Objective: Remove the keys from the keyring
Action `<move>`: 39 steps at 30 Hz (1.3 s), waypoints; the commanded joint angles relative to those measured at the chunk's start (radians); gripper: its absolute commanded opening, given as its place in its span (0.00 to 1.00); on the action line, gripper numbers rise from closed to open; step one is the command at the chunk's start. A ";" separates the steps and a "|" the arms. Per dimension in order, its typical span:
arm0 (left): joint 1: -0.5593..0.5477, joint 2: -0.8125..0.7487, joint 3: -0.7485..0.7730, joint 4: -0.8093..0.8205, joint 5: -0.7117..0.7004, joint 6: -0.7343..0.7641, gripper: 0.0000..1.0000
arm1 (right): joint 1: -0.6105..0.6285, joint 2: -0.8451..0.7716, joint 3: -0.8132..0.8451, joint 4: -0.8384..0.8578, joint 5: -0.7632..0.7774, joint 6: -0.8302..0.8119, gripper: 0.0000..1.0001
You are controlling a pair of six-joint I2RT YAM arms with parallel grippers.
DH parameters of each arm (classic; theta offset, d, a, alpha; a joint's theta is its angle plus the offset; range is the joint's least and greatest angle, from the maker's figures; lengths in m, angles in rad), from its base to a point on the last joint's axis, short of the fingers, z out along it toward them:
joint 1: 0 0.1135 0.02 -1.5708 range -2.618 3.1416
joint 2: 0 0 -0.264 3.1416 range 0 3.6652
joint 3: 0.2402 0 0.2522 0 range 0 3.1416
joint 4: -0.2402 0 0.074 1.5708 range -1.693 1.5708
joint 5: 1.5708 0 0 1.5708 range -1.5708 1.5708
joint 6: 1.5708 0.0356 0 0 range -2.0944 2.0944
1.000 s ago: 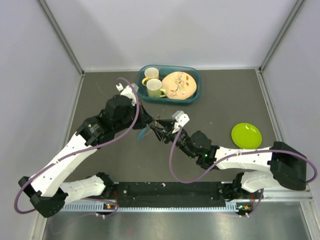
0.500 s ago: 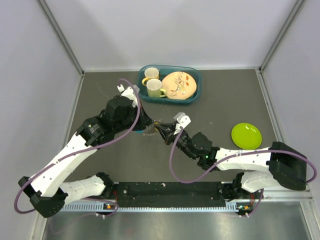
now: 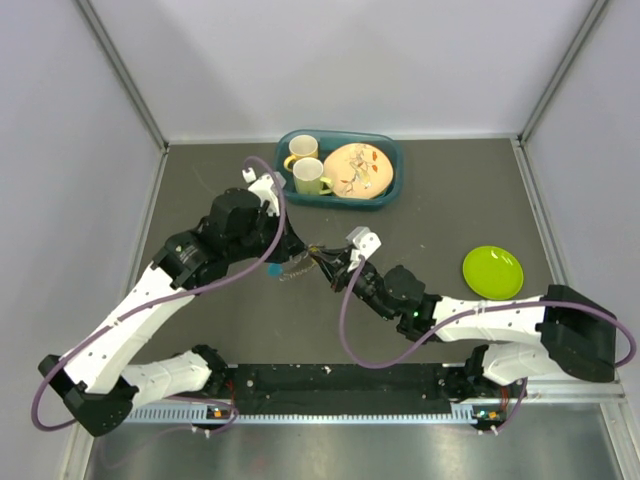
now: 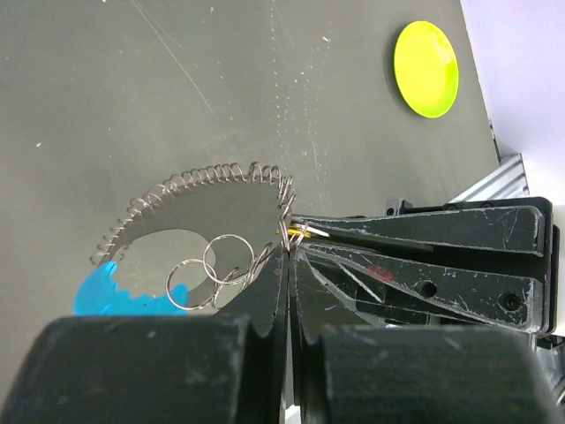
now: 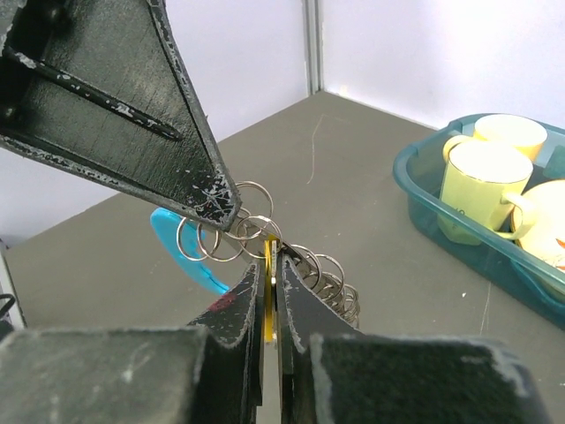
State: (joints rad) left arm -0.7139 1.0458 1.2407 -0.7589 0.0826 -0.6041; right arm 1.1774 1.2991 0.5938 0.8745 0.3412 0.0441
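The two grippers meet tip to tip above the table's middle. My left gripper (image 3: 300, 256) (image 4: 290, 252) is shut on the keyring (image 4: 212, 263), a chain of several thin silvery loops (image 5: 250, 223). A teal-blue key head (image 4: 110, 293) hangs from it, also seen in the right wrist view (image 5: 181, 243) and the top view (image 3: 272, 270). My right gripper (image 3: 324, 262) (image 5: 268, 258) is shut on a thin orange-yellow key (image 5: 267, 305), edge-on between its jaws. The key blades are hidden.
A teal tub (image 3: 387, 186) at the back holds two yellow mugs and a patterned plate; it also shows in the right wrist view (image 5: 424, 208). A lime-green plate (image 3: 492, 271) (image 4: 426, 57) lies at the right. Grey walls enclose the table.
The left wrist has barely moved. The teal-blue key head and ring chain have swung left, out from under it. The left gripper stays shut, the right one has closed, and they stay together.
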 commanded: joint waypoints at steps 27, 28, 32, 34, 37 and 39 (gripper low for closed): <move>0.188 0.146 0.181 -0.194 0.264 0.349 0.00 | -0.018 -0.089 0.035 -0.379 0.067 -0.190 0.00; 0.189 0.146 0.181 -0.192 0.263 0.352 0.00 | -0.016 -0.093 0.044 -0.405 0.067 -0.194 0.00; 0.192 0.166 0.187 -0.178 0.279 0.345 0.00 | -0.016 -0.118 0.054 -0.436 0.018 -0.205 0.00; 0.192 0.175 0.184 -0.168 0.292 0.339 0.00 | -0.018 -0.118 0.063 -0.450 0.001 -0.201 0.02; 0.192 0.186 0.180 -0.157 0.302 0.345 0.00 | -0.016 -0.115 0.081 -0.482 -0.028 -0.204 0.00; 0.197 0.200 0.180 -0.169 0.289 0.356 0.00 | -0.015 -0.107 0.104 -0.540 -0.025 -0.219 0.00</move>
State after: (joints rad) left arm -0.5438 1.2446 1.3716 -0.9306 0.4038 -0.2852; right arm 1.1770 1.1976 0.6518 0.5049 0.2779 -0.1398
